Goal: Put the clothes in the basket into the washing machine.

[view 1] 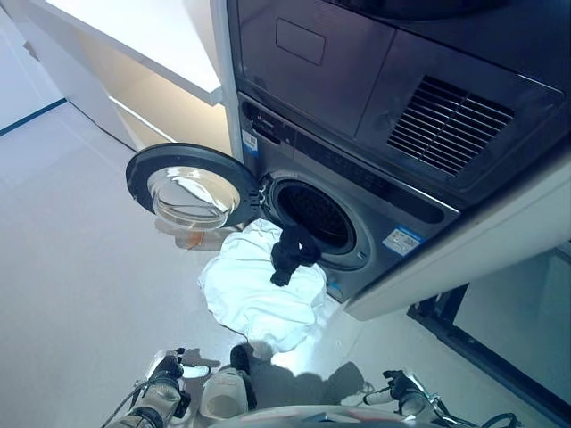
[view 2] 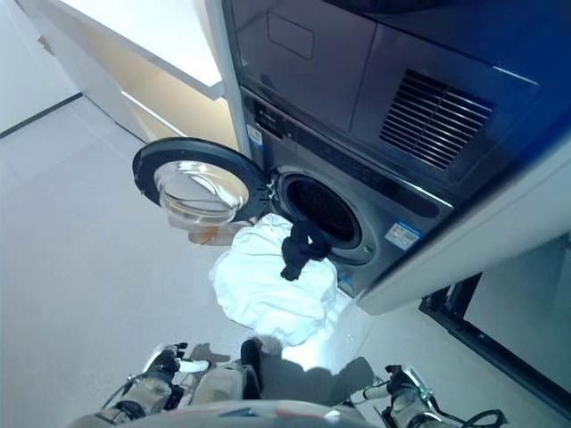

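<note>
White cloth (view 1: 259,290) heaped on floor right below drum opening (view 1: 314,217), upper edge touching lower rim. Dark garment (view 1: 290,254) draped over that rim, half out. No basket visible. Washing machine (view 1: 375,178) door (view 1: 189,187) swung fully open to left.

Left hand (view 1: 169,374) low at bottom edge, fingers loosely extended, holding nothing. Right hand (view 1: 401,392) at bottom right, likewise empty, fingers relaxed.

Step, my read: loading, between grabs. Next: reach down, gather white heap, lift over rim, push both deep into drum.

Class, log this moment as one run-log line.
door open | white cloth, dark garment hanging at drum mouth | left hand, right hand low, holding nothing
</note>
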{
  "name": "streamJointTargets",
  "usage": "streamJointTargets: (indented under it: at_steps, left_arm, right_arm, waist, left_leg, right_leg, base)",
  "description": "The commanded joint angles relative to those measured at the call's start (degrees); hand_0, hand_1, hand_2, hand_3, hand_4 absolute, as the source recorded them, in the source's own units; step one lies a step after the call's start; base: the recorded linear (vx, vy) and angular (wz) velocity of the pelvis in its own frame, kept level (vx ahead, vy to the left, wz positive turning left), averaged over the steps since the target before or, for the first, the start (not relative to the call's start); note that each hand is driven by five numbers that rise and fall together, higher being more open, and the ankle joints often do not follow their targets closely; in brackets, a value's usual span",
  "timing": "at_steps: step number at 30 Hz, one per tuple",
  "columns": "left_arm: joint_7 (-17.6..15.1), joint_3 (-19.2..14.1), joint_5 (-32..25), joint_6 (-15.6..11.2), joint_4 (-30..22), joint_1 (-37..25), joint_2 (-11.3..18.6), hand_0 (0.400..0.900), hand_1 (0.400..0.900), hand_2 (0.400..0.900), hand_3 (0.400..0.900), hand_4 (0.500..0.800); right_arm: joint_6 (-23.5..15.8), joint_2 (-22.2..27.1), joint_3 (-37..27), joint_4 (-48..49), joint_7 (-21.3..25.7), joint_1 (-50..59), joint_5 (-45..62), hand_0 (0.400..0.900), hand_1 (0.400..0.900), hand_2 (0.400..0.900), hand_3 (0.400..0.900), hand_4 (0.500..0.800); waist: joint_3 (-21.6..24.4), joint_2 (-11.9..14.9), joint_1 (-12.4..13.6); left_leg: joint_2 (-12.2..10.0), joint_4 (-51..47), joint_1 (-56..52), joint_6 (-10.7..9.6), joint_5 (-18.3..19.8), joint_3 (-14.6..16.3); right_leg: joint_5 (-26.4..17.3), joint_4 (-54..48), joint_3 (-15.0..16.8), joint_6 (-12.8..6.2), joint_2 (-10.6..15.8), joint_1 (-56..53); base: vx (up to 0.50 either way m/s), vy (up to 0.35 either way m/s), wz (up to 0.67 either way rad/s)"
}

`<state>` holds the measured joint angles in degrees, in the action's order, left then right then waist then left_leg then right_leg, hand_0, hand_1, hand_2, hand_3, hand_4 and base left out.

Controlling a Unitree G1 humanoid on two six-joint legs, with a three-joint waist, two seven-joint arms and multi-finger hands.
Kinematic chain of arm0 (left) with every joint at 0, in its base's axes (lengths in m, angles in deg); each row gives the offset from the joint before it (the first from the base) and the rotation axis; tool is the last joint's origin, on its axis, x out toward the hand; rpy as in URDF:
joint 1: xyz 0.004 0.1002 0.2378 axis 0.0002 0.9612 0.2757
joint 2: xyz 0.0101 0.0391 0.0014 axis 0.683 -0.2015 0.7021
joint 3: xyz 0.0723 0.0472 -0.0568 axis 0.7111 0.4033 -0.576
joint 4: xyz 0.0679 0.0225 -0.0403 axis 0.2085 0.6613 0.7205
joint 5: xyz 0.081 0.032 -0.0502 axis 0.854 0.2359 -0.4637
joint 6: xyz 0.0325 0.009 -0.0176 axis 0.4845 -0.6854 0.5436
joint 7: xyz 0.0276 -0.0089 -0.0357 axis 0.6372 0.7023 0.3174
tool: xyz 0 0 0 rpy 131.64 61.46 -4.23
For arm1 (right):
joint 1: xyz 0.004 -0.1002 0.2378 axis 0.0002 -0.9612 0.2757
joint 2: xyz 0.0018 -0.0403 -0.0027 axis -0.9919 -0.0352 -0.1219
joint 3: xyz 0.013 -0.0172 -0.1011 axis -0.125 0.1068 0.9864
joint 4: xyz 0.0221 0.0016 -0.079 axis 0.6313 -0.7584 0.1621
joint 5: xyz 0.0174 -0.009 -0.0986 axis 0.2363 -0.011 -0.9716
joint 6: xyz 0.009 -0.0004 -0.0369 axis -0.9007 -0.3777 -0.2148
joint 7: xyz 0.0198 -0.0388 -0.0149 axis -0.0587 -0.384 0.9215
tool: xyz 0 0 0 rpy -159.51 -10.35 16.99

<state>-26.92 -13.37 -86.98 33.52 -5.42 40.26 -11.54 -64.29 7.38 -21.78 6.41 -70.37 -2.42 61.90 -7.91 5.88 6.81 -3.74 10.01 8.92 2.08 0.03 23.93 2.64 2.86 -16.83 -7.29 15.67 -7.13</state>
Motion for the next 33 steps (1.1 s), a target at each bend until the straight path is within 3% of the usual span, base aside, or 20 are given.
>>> streamJointTargets:
  at_steps: [1, 5, 7, 9, 10, 12, 15, 18, 25, 28, 33]
  left_arm:
    - [-1.2, -0.2, 3.4, -2.1, -0.9, -1.0, 2.4, 0.900, 0.900, 0.900, 0.900, 0.800]
    - [-3.5, 2.6, 0.2, -0.3, -2.0, -5.7, 2.7, 0.900, 0.900, 0.900, 0.900, 0.800]
    - [-4.7, 4.2, -2.4, -0.1, -2.2, -9.6, 2.9, 0.900, 0.900, 0.900, 0.900, 0.800]
    - [-6.1, 5.3, -3.1, -1.5, -2.3, -12.2, 2.9, 0.900, 0.900, 0.900, 0.900, 0.800]
    - [-7.2, 6.5, -3.1, -2.5, -2.7, -13.6, 3.0, 0.900, 0.900, 0.900, 0.900, 0.800]
    - [-8.6, 7.9, -1.8, -3.4, -3.5, -14.6, 3.0, 0.900, 0.900, 0.900, 0.900, 0.800]
    - [-9.6, 8.0, -2.5, -4.9, -6.0, -13.1, 2.5, 0.900, 0.900, 0.900, 0.900, 0.800]
    - [-12.8, 9.4, -2.1, -5.2, -4.6, -16.5, 0.9, 0.900, 0.900, 0.900, 0.900, 0.800]
    - [-17.2, 11.7, -5.7, -8.9, -5.3, -22.4, -0.7, 0.900, 0.900, 0.900, 0.900, 0.800]
    - [-18.7, 12.2, -6.6, -8.6, -6.9, -24.9, -0.7, 0.900, 0.900, 0.900, 0.900, 0.800]
    - [-18.0, 12.4, -8.4, -8.5, -6.4, -30.4, 1.6, 0.900, 0.900, 0.900, 0.900, 0.800]
  right_arm:
    - [-0.3, 3.1, -1.0, 3.1, 1.5, -1.0, 2.0, 0.900, 0.900, 0.900, 0.900, 0.800]
    - [2.7, 2.4, 1.5, 4.8, 2.2, 1.0, 5.9, 0.900, 0.900, 0.900, 0.900, 0.800]
    - [2.6, 2.5, 2.5, 4.7, 2.9, 3.2, 7.9, 0.900, 0.900, 0.900, 0.900, 0.800]
    - [2.5, 2.9, 2.6, 4.9, 3.6, 4.9, 8.9, 0.900, 0.900, 0.900, 0.900, 0.800]
    - [2.4, 3.2, 2.6, 5.1, 4.0, 5.7, 9.5, 0.900, 0.900, 0.900, 0.900, 0.800]
    - [2.3, 3.6, 2.6, 4.8, 4.5, 6.5, 9.8, 0.900, 0.900, 0.900, 0.900, 0.800]
    - [3.9, 4.8, 1.6, 4.7, 4.7, 6.0, 9.6, 0.900, 0.900, 0.900, 0.900, 0.800]
    - [3.2, 4.5, 2.0, 3.6, 5.2, 8.7, 11.8, 0.900, 0.900, 0.900, 0.900, 0.800]
    - [8.6, 5.5, 3.8, 2.7, 7.3, 14.7, 16.0, 0.900, 0.900, 0.900, 0.900, 0.800]
    - [10.0, 5.7, 4.4, 1.4, 8.1, 16.7, 18.1, 0.900, 0.900, 0.900, 0.900, 0.800]
    - [12.8, 6.0, 5.6, 0.8, 8.1, 19.8, 20.1, 0.900, 0.900, 0.900, 0.900, 0.800]
  waist:
    - [1.2, -1.3, -0.1]
    - [-0.2, -2.7, -3.4]
    - [-1.9, -3.1, -5.5]
    - [-3.3, -2.6, -7.7]
    - [-4.7, -2.1, -9.4]
    - [-5.9, -1.7, -10.9]
    - [-6.4, -1.7, -10.9]
    - [-7.3, -1.1, -11.2]
    - [-11.5, -3.1, -12.1]
    - [-13.7, -3.6, -11.8]
    - [-15.5, -3.4, -11.7]
  left_leg:
    - [-1.2, 0.2, 1.6, 1.5, 3.9, -4.7]
    - [-2.3, -2.9, -3.2, -0.5, 3.7, -5.7]
    - [-3.5, -3.2, -3.5, -2.2, 3.8, -6.9]
    - [-4.5, -1.6, -2.4, -3.9, 4.7, -9.0]
    - [-5.3, 1.1, -1.4, -4.8, 6.4, -11.1]
    - [-6.8, 6.6, 1.3, -5.1, 8.8, -13.4]
    - [-10.0, 10.7, 0.8, -5.8, 10.5, -14.2]
    - [-10.7, 10.1, 2.3, -6.1, 10.0, -15.8]
    - [-10.3, 13.4, 9.8, -7.4, 9.7, -19.0]
    - [-10.2, 17.3, 15.3, -7.5, 10.5, -20.3]
    - [-10.4, 23.7, 23.3, -7.7, 11.7, -21.2]
  right_leg:
    - [-4.7, 21.8, 1.4, -2.88, 0.9, 2.1]
    - [-4.8, 18.0, 1.1, -1.57, 2.8, 12.4]
    - [-6.9, 13.2, 3.0, -1.86, 3.7, 16.8]
    - [-10.7, 7.1, 6.6, -2.82, 5.4, 20.8]
    - [-13.2, 6.2, 10.2, -3.59, 6.3, 24.7]
    - [-11.8, 8.3, 13.5, -3.81, 5.1, 27.2]
    - [-7.4, 13.4, 11.6, -3.95, 5.1, 26.2]
    - [-6.9, 15.0, 12.3, -3.63, 4.3, 28.9]
    - [-4.7, 22.1, 14.6, -2.90, 3.6, 38.3]
    - [-3.2, 25.0, 15.7, -2.77, 3.1, 41.8]
    - [-1.3, 29.8, 16.4, -2.33, 2.5, 46.9]
  base:
    - [0.27, 0.044, 0.20]
    - [0.17, -0.138, 0.25]
    - [-0.01, -0.250, 0.42]
    - [0.01, -0.316, 0.68]
    - [0.04, -0.339, 0.89]
    - [0.15, -0.248, 0.82]
    - [0.24, -0.135, 0.36]
    - [0.05, -0.170, 0.10]
    - [-0.05, 0.022, 0.06]
    - [-0.10, 0.019, -0.02]
    - [-0.07, 0.004, -0.06]
